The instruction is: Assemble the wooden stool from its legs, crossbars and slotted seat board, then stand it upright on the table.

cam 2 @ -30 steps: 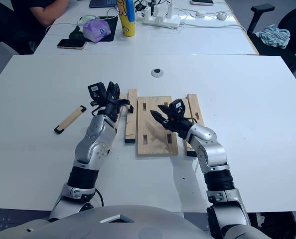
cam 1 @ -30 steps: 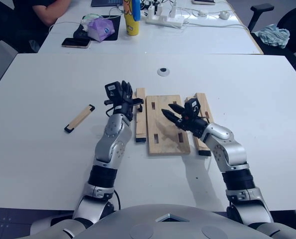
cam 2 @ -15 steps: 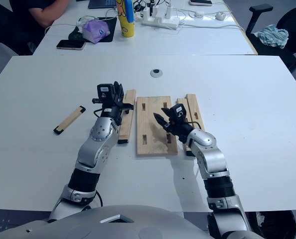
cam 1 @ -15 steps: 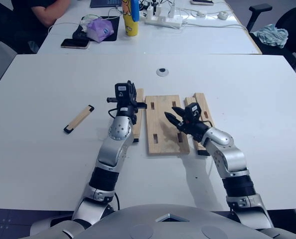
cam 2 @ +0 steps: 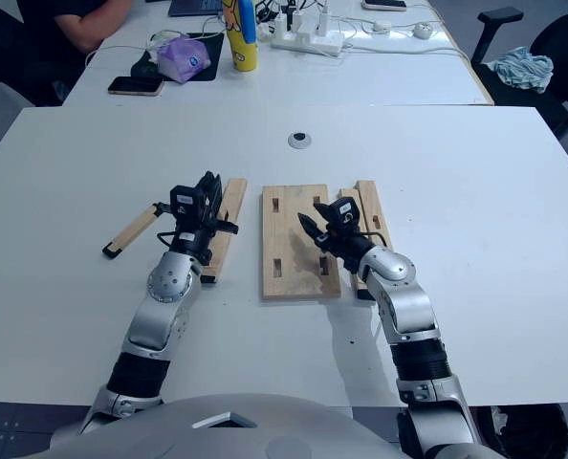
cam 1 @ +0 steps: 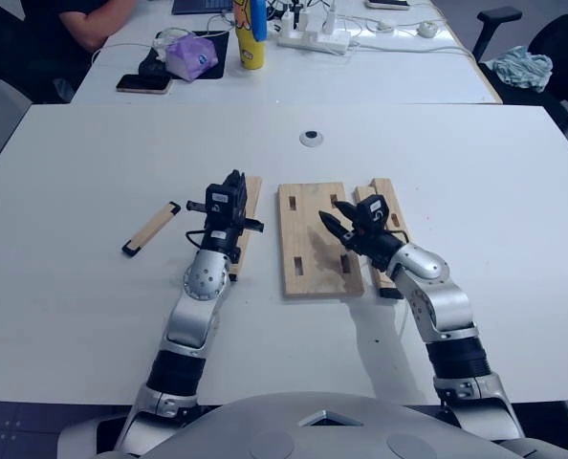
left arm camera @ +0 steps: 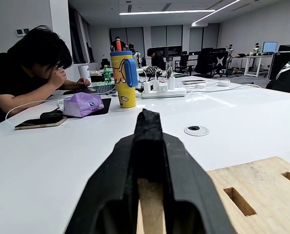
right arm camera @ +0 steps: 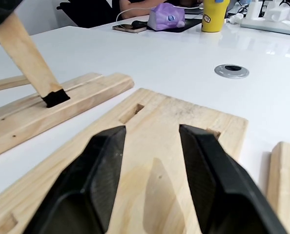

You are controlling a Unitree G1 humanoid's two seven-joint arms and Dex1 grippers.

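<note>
Seat board (cam 1: pixel 303 251) lay flat at table ctr: pale wood, rectangular, w/ small cut slots. R gripper (right arm camera: pixel 152 134) hung just over it, fingers spread apart. L gripper (cam 1: pixel 232 191) sat at the board's 9 o'clock, pinching a thin wood stick (right arm camera: pixel 25 53). Head views hid part of the stick behind the gripper. R wrist view showed it tilted, black tip down on a flat strip (cam 2: pixel 230 206). Two legs (cam 1: pixel 394 215) lay at the board's 3 o'clock. A short piece (cam 1: pixel 152 229) lay further out at 9.
</note>
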